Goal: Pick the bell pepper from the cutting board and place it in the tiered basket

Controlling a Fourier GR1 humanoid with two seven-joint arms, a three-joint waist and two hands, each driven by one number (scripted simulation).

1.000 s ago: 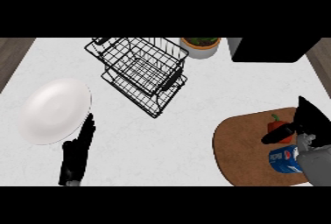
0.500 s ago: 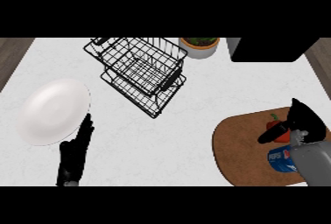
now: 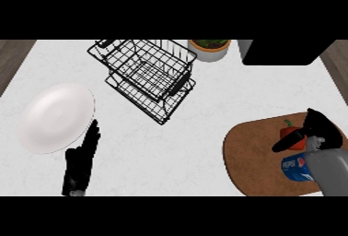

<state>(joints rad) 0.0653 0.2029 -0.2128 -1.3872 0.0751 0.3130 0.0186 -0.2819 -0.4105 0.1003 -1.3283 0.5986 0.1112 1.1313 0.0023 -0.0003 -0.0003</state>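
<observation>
A red bell pepper with a green stem lies on the round brown cutting board at the lower right. My right hand is right over it. Its fingers stand straight on the pepper's right side and its thumb reaches across the near side. The pepper still rests on the board, partly hidden by the hand. The black wire tiered basket stands at the upper middle, with nothing showing inside. My left hand rests open on the counter at the lower left, fingers straight.
A blue soda can lies on the board just in front of the pepper, against my right forearm. A white plate sits at the left beside my left hand. A potted plant and a black appliance stand at the back.
My right hand has settled lower and closer onto the pepper, its thumb now reaching across the pepper's front. The left hand, pepper and can have stayed put.
</observation>
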